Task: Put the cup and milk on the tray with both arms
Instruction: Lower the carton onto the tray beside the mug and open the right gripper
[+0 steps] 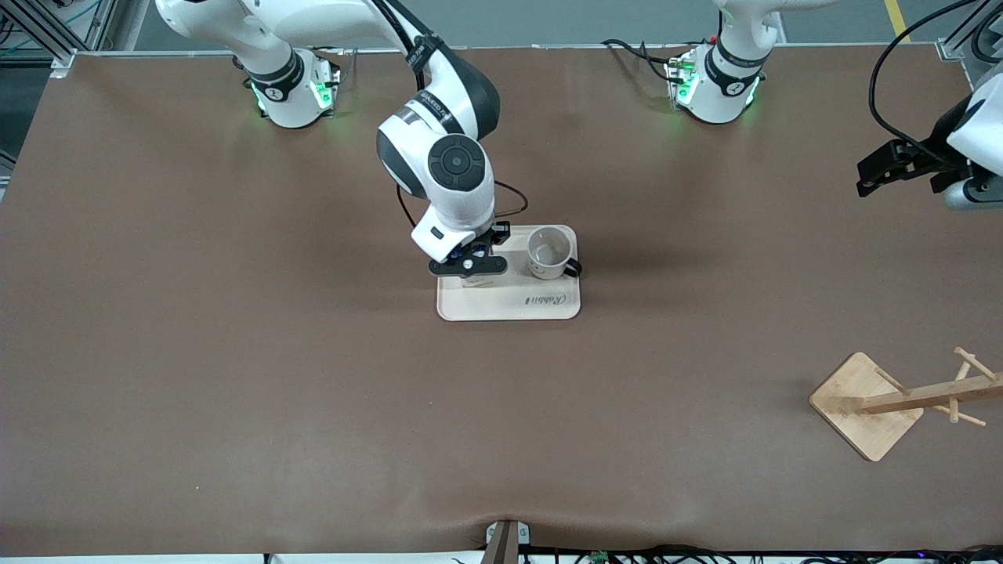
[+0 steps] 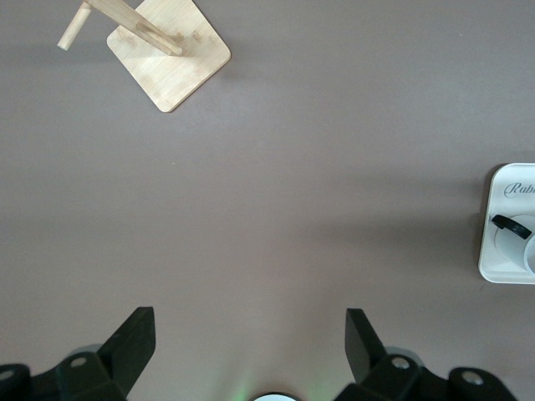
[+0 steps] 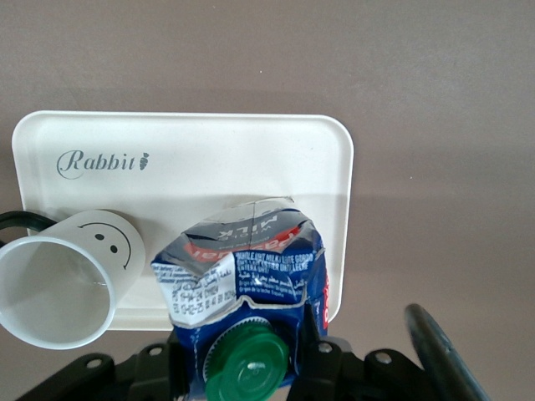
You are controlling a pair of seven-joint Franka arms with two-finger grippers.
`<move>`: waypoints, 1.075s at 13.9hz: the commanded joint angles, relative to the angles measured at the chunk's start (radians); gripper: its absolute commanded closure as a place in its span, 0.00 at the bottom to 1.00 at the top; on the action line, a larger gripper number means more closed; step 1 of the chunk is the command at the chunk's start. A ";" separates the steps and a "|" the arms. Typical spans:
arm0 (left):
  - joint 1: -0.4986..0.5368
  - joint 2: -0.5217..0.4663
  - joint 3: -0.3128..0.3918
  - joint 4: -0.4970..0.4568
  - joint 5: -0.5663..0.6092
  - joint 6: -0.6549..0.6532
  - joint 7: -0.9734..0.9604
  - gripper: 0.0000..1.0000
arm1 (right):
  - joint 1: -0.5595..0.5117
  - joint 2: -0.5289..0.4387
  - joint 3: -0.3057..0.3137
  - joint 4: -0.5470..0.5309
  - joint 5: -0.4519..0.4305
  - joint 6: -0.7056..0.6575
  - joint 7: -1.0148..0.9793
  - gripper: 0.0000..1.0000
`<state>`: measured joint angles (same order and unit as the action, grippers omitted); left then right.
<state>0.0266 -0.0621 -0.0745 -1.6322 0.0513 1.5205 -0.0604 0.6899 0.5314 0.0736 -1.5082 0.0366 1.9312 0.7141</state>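
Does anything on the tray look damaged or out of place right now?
Yes. The milk carton, clamped in the right gripper over the tray, has a crumpled, dented upper part. The cup stands upright on the tray, looking normal.

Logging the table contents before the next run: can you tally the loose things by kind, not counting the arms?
Cup, on the tray: 1
Milk carton, held by the right gripper over the tray: 1
Tray: 1
Wooden rack, toward the left arm's end: 1
Total: 4
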 commanded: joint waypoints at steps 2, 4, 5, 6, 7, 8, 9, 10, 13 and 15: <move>0.003 -0.024 -0.002 -0.021 -0.025 0.015 0.016 0.00 | 0.023 -0.014 -0.012 -0.049 -0.015 0.032 0.068 0.83; 0.003 -0.024 -0.002 -0.021 -0.033 0.015 0.016 0.00 | 0.030 -0.013 -0.012 -0.049 -0.015 0.031 0.067 0.00; 0.001 -0.024 -0.004 -0.021 -0.034 0.015 0.016 0.00 | 0.030 -0.013 -0.012 -0.049 -0.015 0.029 0.067 0.00; -0.002 -0.024 -0.004 -0.020 -0.039 0.015 0.016 0.00 | 0.031 -0.010 -0.012 -0.049 -0.015 0.029 0.067 0.00; -0.007 -0.024 -0.005 -0.017 -0.051 0.015 0.014 0.00 | 0.034 -0.010 -0.012 -0.047 -0.015 0.029 0.067 0.00; -0.005 -0.024 -0.011 -0.017 -0.060 0.015 0.013 0.00 | 0.037 -0.008 -0.012 -0.047 -0.017 0.031 0.067 0.00; -0.004 -0.022 -0.013 -0.017 -0.062 0.015 0.013 0.00 | 0.037 -0.008 -0.012 -0.047 -0.017 0.029 0.065 0.00; -0.004 -0.022 -0.013 -0.015 -0.062 0.015 0.013 0.00 | 0.037 -0.008 -0.012 -0.047 -0.017 0.029 0.065 0.00; -0.005 -0.018 -0.021 -0.012 -0.085 0.027 0.002 0.00 | 0.020 -0.017 -0.012 -0.037 -0.015 -0.004 0.053 0.00; -0.005 -0.018 -0.021 -0.012 -0.085 0.027 0.002 0.00 | 0.008 -0.021 -0.014 -0.004 -0.015 -0.064 0.045 0.00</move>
<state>0.0202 -0.0624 -0.0915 -1.6322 -0.0157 1.5363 -0.0604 0.7106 0.5281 0.0610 -1.5342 0.0333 1.9188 0.7606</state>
